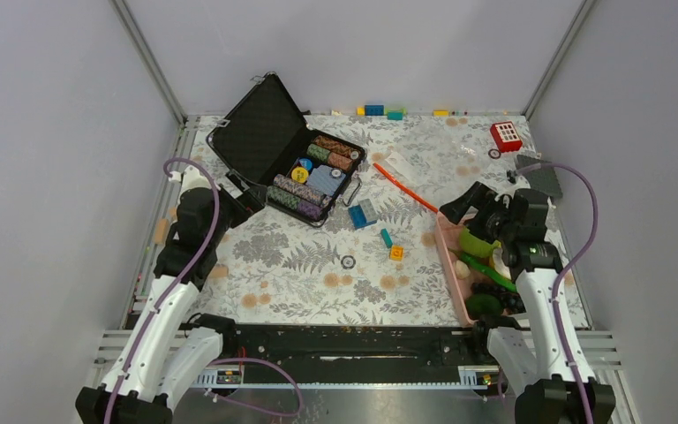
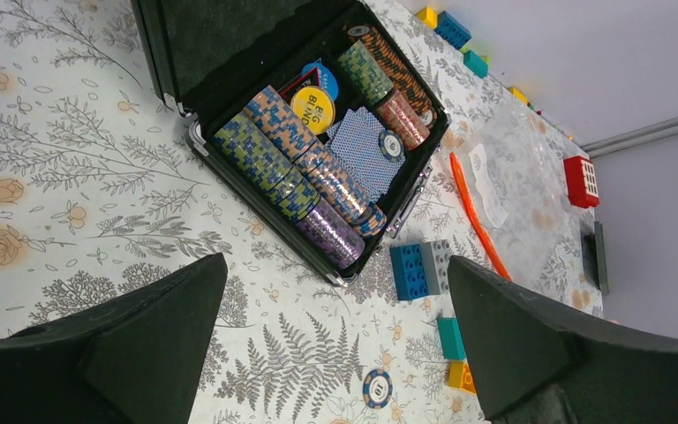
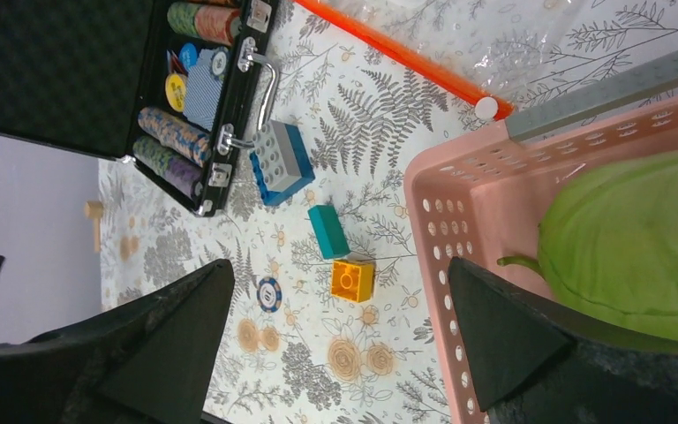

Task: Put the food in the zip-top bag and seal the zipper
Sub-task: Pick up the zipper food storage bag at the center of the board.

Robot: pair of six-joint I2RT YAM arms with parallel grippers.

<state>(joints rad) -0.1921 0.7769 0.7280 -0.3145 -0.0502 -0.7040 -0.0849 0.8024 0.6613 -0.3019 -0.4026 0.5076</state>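
Worktop (image 1: pixel 300 265): flowered cloth, cluttered. An open black case (image 1: pixel 265 132) stands at the far left and takes no part in the work.

Zip-top bag (image 1: pixel 446 155): lies flat and limp at the far right of the worktop, beyond the pink basket (image 1: pixel 449 256). It contains no food. I cannot tell whether its mouth is parted.

Food: all in the basket at the right edge. The green pepper (image 3: pixel 636 238) sits at the end nearest the bag, with the long green pods (image 1: pixel 487 270) behind it.

Zipper (image 3: pixel 397 53): a thin orange strip running diagonally, its near end just beside the basket's corner. The white slider (image 3: pixel 486 108) is parked at that end.

My right hand (image 3: pixel 340 265) hangs released over the basket's far corner, holding nothing. My left hand (image 2: pixel 334 269) is likewise released and empty, near the case.

Assessment: nothing is loaded yet. I judge the bag must be opened first, with my left hand pinning one lip while my right draws the slider along. Food should go in with the pepper last, since its bulk could block the mouth. Loose bricks (image 3: pixel 340 256) lie in the path and should be avoided.
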